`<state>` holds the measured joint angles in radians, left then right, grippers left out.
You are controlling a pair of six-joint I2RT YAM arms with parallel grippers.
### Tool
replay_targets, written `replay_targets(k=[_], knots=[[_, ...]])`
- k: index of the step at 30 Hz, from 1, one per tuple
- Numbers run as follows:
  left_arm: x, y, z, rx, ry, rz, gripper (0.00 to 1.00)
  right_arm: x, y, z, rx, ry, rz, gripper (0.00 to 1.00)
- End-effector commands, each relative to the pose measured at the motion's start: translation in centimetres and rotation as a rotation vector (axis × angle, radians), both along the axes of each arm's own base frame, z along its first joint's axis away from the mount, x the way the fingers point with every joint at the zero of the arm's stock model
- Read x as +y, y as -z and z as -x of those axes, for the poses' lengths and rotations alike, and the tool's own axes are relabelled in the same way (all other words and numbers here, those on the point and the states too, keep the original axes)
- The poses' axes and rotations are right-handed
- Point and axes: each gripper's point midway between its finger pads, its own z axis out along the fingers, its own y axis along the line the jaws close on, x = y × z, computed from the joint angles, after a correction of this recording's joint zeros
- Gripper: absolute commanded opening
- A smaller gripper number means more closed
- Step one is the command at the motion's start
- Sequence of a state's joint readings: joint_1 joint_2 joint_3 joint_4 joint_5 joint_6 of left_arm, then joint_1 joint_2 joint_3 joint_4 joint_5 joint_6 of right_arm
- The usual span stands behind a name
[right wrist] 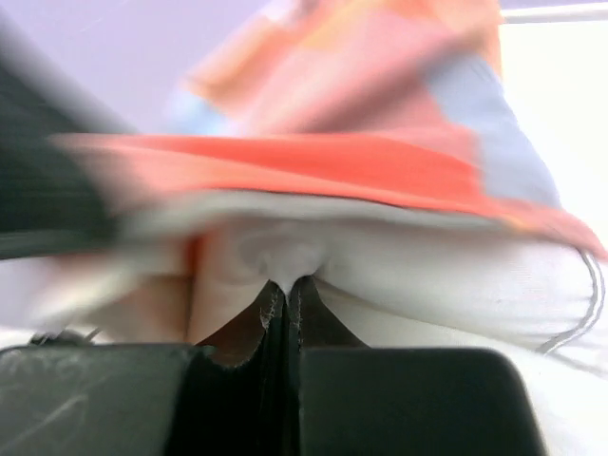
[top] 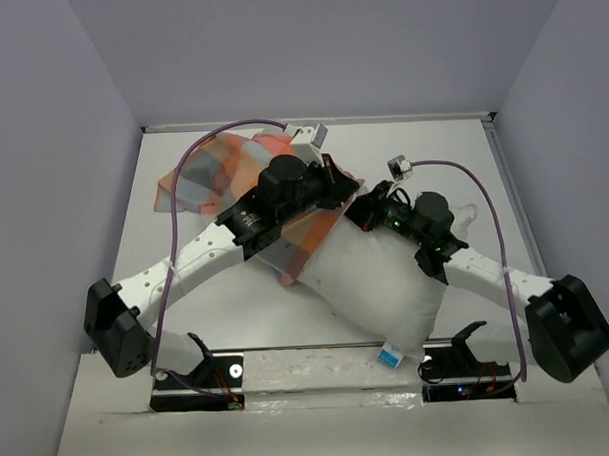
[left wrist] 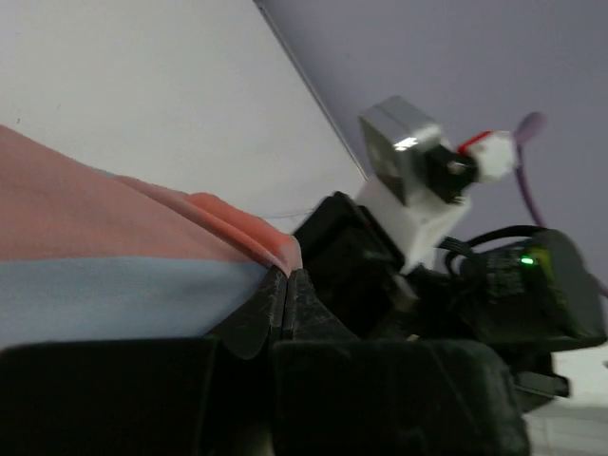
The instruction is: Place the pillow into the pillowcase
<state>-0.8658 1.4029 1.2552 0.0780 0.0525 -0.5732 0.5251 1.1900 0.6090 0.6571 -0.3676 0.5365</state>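
Observation:
The white pillow lies on the table, slanting from the middle towards the near right. The checked pillowcase lies at the far left, and its near end drapes over the pillow's far left end under my left arm. My left gripper is shut on an orange edge of the pillowcase; the jaws meet with the fabric between them. My right gripper sits right beside it, shut on a pinch of white pillow fabric, with the orange pillowcase just above.
Tall grey walls ring the table at the back and sides. Purple cables loop over both arms. A small blue and white tag sticks out at the pillow's near end. The right arm's wrist camera sits close ahead of my left gripper.

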Motion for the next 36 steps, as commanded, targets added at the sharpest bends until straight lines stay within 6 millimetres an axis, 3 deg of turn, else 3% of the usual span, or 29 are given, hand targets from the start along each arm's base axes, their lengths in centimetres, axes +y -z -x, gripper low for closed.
replay_targets(k=[1,2,4,6,8,12,13,14,15,16,17,19,22,24,25,28,29,30,31,32,33,34,36], knots=[[-1.6,-9.8,6.8,-0.074,0.214,0.302,0.0,-0.7,-3.3,-5.2,-0.124,0.183,-0.191,0.0],[-1.9,-9.8,7.6,-0.054,0.232,0.312,0.0,-0.5,-2.4,-6.8,-0.091,0.215,-0.205,0.0],[-2.3,-9.8,8.2,-0.039,0.256,0.32,0.0,-0.2,-1.4,-7.6,-0.05,0.229,-0.232,0.0],[-2.4,-9.9,8.2,-0.036,0.257,0.321,0.0,-0.2,-1.1,-7.4,-0.034,0.216,-0.279,0.0],[-2.3,-9.7,7.1,-0.05,0.21,0.285,0.0,0.0,0.6,-5.6,0.025,0.178,-0.293,0.0],[-2.8,-8.5,5.6,-0.025,0.164,0.243,0.0,-0.7,-0.7,-3.8,0.024,0.162,-0.236,0.0],[-3.0,-8.3,5.5,-0.017,0.162,0.238,0.0,-1.0,-1.9,-4.0,-0.007,0.181,-0.21,0.0],[-3.3,-7.4,5.0,-0.006,0.145,0.22,0.0,-1.5,-2.5,-3.8,0.011,0.203,-0.182,0.0],[-3.3,-6.2,4.5,0.003,0.126,0.185,0.0,-1.6,-4.4,-4.1,-0.03,0.215,-0.167,0.0],[-3.1,-6.2,4.1,0.0,0.102,0.184,0.0,-1.9,-3.6,-4.1,-0.002,0.228,-0.137,0.0],[-2.5,-4.6,2.7,0.013,0.042,0.139,0.0,-2.1,-4.8,-4.1,-0.008,0.242,-0.138,0.0],[-1.9,-2.3,1.6,0.037,0.006,0.089,0.0,-2.3,-5.2,-3.9,-0.021,0.247,-0.14,0.0],[-0.2,0.7,-1.2,0.055,-0.1,0.03,0.0,-2.8,-4.4,-4.2,-0.003,0.262,-0.145,0.0],[0.0,1.5,-2.3,0.058,-0.117,0.0,0.0,-3.2,-2.5,-5.9,0.054,0.285,-0.127,0.0],[-0.3,1.5,-2.2,0.053,-0.109,-0.007,0.0,-4.9,-1.6,-7.6,0.086,0.324,-0.128,0.0],[-1.4,1.1,-1.1,0.001,-0.074,-0.052,0.42,-5.8,1.3,-10.3,0.207,0.299,-0.113,0.0],[-1.3,0.5,-0.6,-0.029,-0.085,-0.074,0.67,-7.0,1.3,-11.3,0.228,0.319,-0.102,0.0],[-0.7,-0.1,-0.3,-0.072,-0.092,-0.112,0.76,-7.6,1.2,-11.8,0.227,0.335,-0.078,0.07],[-0.6,-0.1,-0.4,-0.078,-0.112,-0.117,0.82,-8.1,2.3,-11.8,0.269,0.352,-0.059,0.07],[1.1,0.3,-0.4,-0.103,-0.164,-0.181,0.91,-8.4,1.9,-11.9,0.276,0.367,-0.002,0.19],[2.0,0.6,-0.1,-0.11,-0.193,-0.205,0.93,-9.0,1.4,-12.2,0.27,0.402,0.029,0.27],[3.6,1.7,1.1,-0.104,-0.222,-0.236,0.93,-9.5,-0.1,-12.5,0.224,0.417,0.075,0.46],[6.5,3.1,1.4,-0.096,-0.327,-0.258,0.91,-10.4,-0.3,-11.5,0.253,0.441,0.149,0.63]])
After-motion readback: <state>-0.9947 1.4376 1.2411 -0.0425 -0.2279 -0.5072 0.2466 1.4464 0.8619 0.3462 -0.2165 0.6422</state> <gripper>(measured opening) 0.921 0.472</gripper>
